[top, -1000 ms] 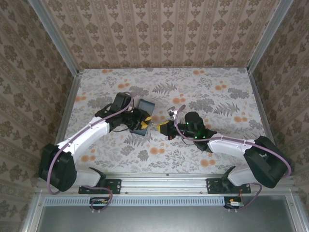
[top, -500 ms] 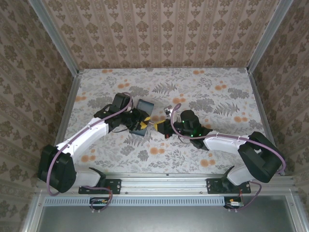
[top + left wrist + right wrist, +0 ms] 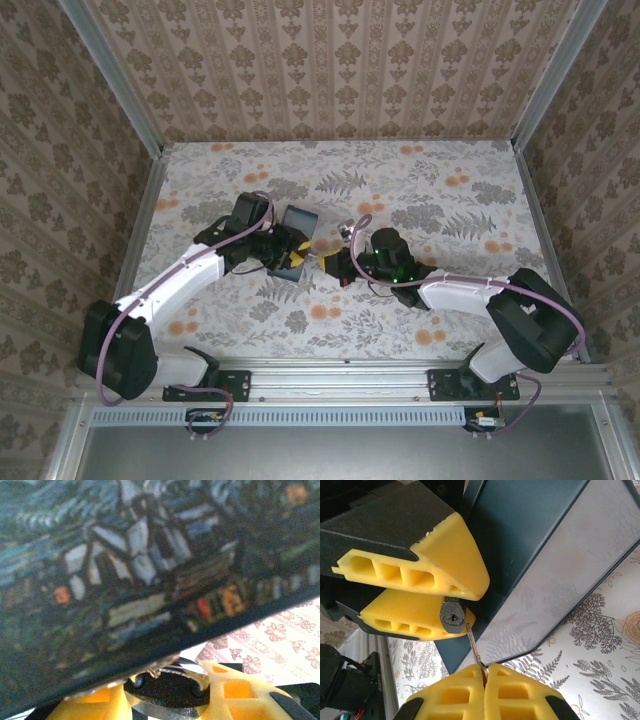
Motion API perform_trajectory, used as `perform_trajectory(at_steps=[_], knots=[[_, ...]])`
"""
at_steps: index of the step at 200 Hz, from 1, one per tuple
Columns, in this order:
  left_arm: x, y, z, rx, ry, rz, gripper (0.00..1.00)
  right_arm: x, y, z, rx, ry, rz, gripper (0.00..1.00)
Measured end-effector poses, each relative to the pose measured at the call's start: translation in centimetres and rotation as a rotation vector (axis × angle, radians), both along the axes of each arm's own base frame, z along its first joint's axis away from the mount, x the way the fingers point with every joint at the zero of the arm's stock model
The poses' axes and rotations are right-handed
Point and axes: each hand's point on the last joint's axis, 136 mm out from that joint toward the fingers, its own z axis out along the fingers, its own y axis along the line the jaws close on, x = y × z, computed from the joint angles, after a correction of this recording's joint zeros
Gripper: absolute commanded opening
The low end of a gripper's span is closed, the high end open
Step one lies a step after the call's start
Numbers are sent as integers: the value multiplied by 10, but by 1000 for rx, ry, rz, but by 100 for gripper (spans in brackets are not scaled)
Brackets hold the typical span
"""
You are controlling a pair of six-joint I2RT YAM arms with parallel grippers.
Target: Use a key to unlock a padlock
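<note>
Left end effector clamped on padlock, beside painted box. Right end effector closed, pinching key; tip at padlock's 5 o'clock, just beside keyhole.

- Overhead camera: fixed above and behind the two arm bases, it looks down and forward across the whole table to the papered back wall. This is the widest and most distant view.
- Left wrist camera: pressed close to the painted box, it looks out over the left gripper at the bottom edge of its frame (the picture is soft at this range).
- Right wrist camera: also close in, it looks over the right gripper and sees the left gripper from the side.
- Shared ground: both wrist views take in the box, the padlock and the left gripper's yellow fingers. The overhead view shows the same spot small, near the table's middle.
</note>
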Motion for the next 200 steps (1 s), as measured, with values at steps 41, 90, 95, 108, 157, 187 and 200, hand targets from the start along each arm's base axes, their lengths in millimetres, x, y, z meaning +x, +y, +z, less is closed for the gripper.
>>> perform_trajectory(at_steps=[41,90,95,108,157,187,200], knots=[[-1,1,0,-1,-3,1,11,1,-2,8,10,-19,-12,0],[-1,1,0,-1,-2,0,11,2,-3,10,10,-22,-17,0],[-1,1,0,-1,-2,0,11,2,-3,10,10,-22,-17,0],[-2,1,0,-1,-2,1,11,1,-2,10,10,-22,-16,0],[-2,3,0,0,-5,6,11,0,-1,9,9,-22,-12,0],[1,8,0,2,-9,23,10,-3,0,7,0,-15,-3,0],[1,9,0,4,-9,27,10,-5,1,6,-1,-13,1,0]])
